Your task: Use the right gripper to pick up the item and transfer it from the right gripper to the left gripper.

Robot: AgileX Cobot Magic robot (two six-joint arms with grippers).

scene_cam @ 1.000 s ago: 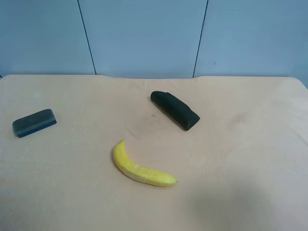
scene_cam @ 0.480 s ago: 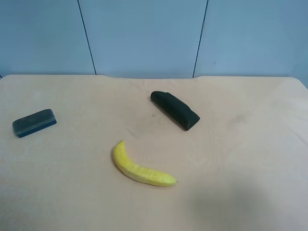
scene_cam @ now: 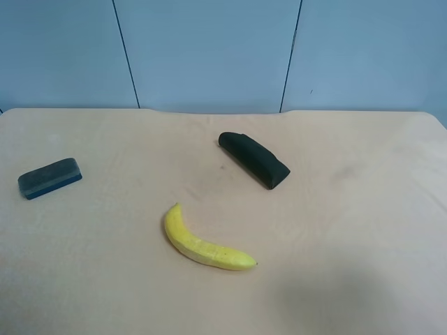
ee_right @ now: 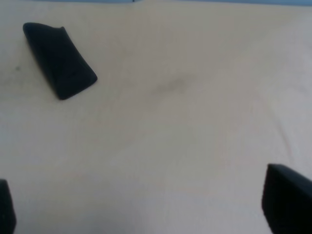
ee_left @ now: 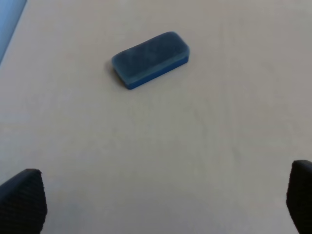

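A small rectangular eraser with a dark grey felt top and a blue base (scene_cam: 49, 177) is lying flat on the pale peach tabletop (scene_cam: 363, 230) near the exterior high view's left edge, well apart from the other things. A curved yellow banana (scene_cam: 203, 242) is resting nearer the middle, and a long black wedge-shaped case (scene_cam: 254, 160) is sitting beyond it toward the blue wall panels (scene_cam: 209, 52). The left gripper (ee_left: 161, 207) is hanging over the bare surface with its black fingertips (ee_left: 23, 201) standing wide apart, the eraser lying ahead of them (untouched). The right gripper (ee_right: 146, 209) is likewise spread wide and gripping nothing, with the black case ahead of it.
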